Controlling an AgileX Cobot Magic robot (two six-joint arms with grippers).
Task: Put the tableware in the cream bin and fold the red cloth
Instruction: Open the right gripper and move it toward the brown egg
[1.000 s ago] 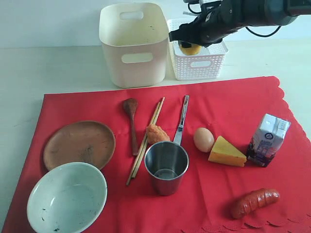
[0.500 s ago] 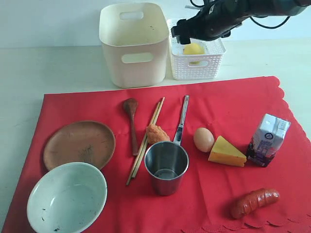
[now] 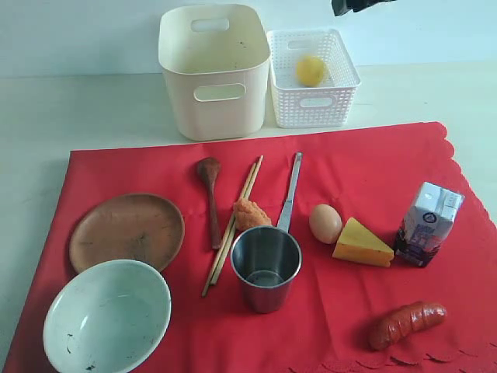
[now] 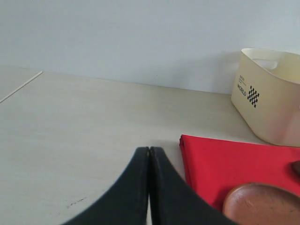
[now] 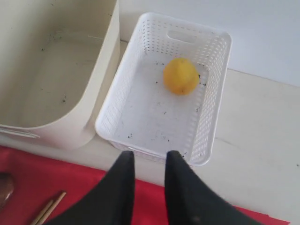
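Note:
The red cloth (image 3: 326, 256) lies flat with the tableware on it: a brown plate (image 3: 126, 231), a pale speckled bowl (image 3: 107, 318), a dark spoon (image 3: 210, 198), chopsticks (image 3: 233, 225), a steel cup (image 3: 266, 268) and a knife. The cream bin (image 3: 213, 70) stands behind the cloth and looks bare inside. My right gripper (image 5: 150, 154) hovers high over the cloth's far edge, closing, with nothing between its fingers. Only a dark part of the right arm (image 3: 353, 6) shows in the exterior view. My left gripper (image 4: 149, 151) is shut and empty, over bare table beside the cloth's corner (image 4: 225, 159) and the plate (image 4: 262, 206).
A white lattice basket (image 3: 314, 101) next to the bin holds a lemon (image 3: 311, 70). An orange lump (image 3: 250, 214), egg (image 3: 325, 223), cheese wedge (image 3: 361, 243), milk carton (image 3: 428, 223) and sausage (image 3: 408, 324) also lie on the cloth.
The right arm has lifted up and away from the white basket, almost out of the exterior view. The lemon now lies uncovered in the basket.

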